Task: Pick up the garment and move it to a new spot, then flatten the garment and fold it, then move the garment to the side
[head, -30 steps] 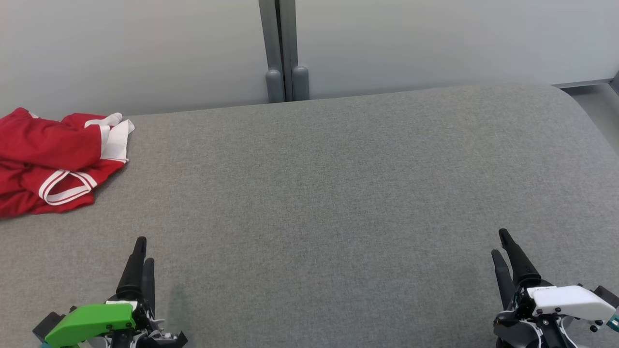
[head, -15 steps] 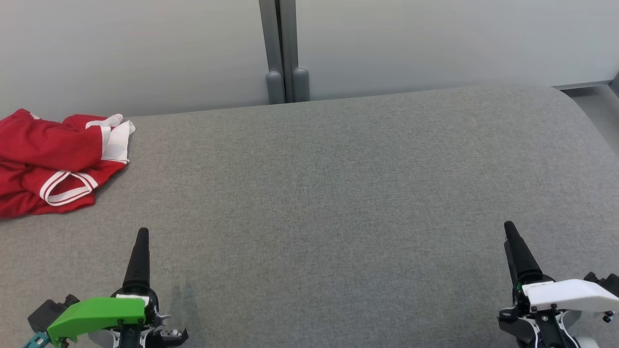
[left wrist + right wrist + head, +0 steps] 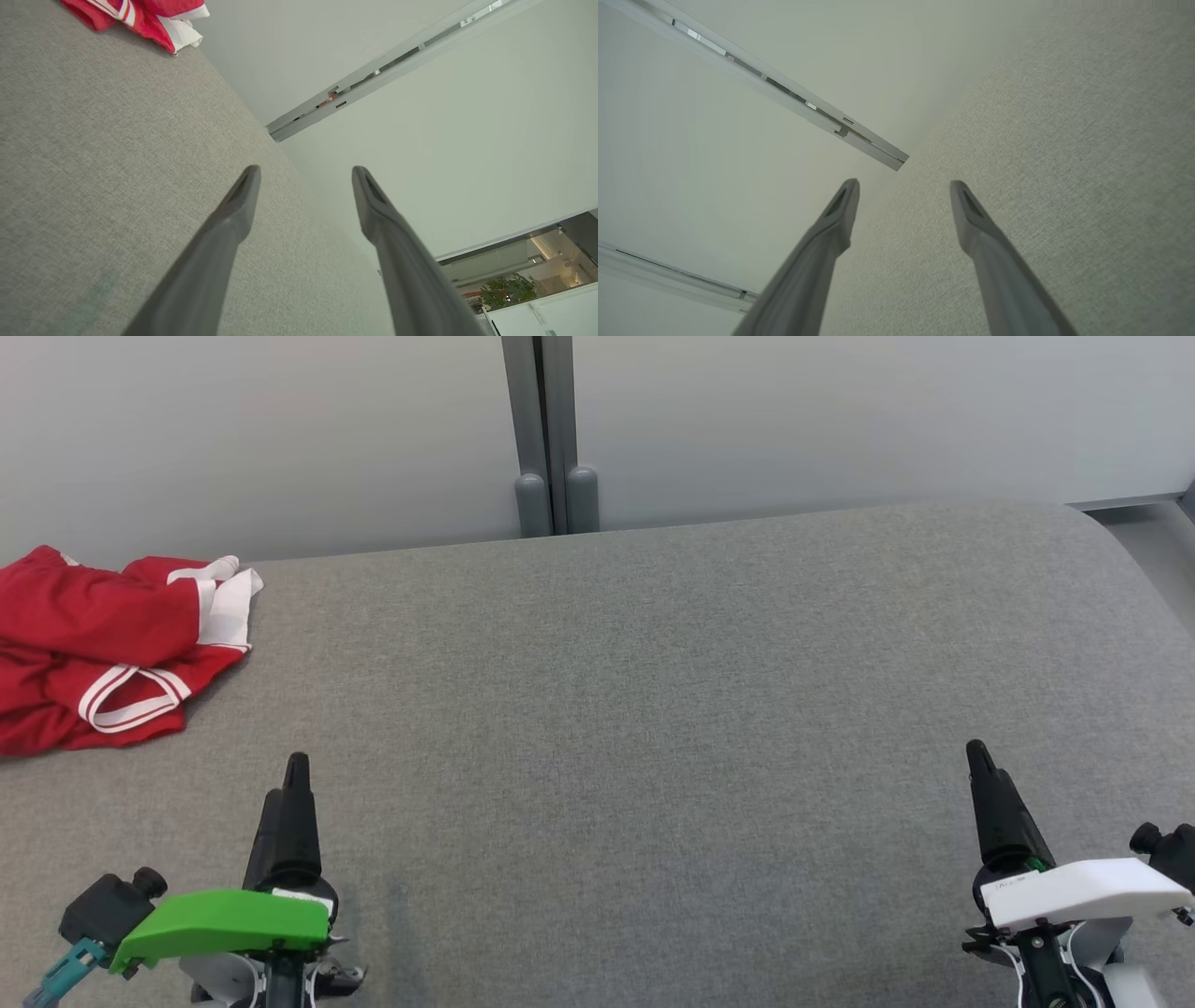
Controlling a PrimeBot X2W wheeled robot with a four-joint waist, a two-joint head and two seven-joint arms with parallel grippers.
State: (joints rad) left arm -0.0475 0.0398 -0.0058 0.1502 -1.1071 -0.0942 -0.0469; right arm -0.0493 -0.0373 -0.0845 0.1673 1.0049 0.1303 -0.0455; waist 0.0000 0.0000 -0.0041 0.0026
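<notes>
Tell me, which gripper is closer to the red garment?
Left. The left gripper sits below and right of the garment in the head view, not touching it; the right gripper is far across the grey surface, at the lower right.

A red garment [image 3: 103,644] with white trim is seen bunched in a loose, unfolded heap at the far left of the grey fabric-covered worktop [image 3: 653,709], close to its back edge. A white panel [image 3: 224,607] is turned up at its right end, and a white-striped band [image 3: 126,695] is looped along its near side. Its left part is cut off by the head view's edge.
</notes>
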